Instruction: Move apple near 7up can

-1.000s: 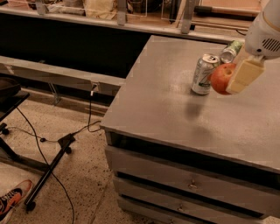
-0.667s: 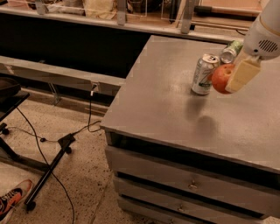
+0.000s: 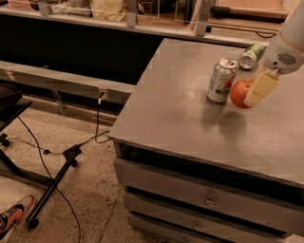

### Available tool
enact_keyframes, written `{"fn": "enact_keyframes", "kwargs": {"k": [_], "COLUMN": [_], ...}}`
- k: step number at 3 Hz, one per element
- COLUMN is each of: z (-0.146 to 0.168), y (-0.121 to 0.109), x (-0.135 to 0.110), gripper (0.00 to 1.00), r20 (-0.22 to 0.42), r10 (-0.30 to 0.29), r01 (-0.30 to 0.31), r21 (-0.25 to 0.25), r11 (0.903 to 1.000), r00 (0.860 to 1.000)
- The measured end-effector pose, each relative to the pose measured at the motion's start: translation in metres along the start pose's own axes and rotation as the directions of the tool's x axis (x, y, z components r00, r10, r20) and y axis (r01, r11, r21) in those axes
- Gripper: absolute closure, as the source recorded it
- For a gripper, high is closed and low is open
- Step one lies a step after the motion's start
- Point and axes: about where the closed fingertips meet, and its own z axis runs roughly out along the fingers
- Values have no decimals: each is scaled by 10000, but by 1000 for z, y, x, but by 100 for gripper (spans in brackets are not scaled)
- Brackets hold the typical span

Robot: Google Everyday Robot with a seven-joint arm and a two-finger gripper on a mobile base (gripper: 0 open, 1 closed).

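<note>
The 7up can (image 3: 222, 80) stands upright on the grey cabinet top (image 3: 190, 118), silver-white with green lettering and a red spot. The orange-red apple (image 3: 240, 92) is right beside the can's right side, held in my gripper (image 3: 251, 92), which comes in from the upper right. One cream finger (image 3: 261, 88) covers the apple's right side. The apple hangs just above the surface, its shadow below it. Whether it touches the can I cannot tell.
A mostly green can (image 3: 251, 55) lies on its side behind the 7up can. The cabinet has drawers (image 3: 209, 201) on its front. A shelf with clutter (image 3: 109, 9) runs along the back. Cables and a stand (image 3: 57, 173) lie on the floor at left.
The apple and gripper have stayed beside the can, but have moved lower. The cans have not moved.
</note>
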Motion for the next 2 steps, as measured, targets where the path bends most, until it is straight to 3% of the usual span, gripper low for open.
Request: {"fn": "enact_keyframes", "kwargs": {"k": [1,2], "z": [18,21], "y": [-1,-3], "x": [3,1], "gripper": [62,39], "r20": [-46,-3], "r10": [17,13], "r01": [-19,-13], "r21": [-444,-409], "r11": [9990,9992], "r00": [10000,10000]}}
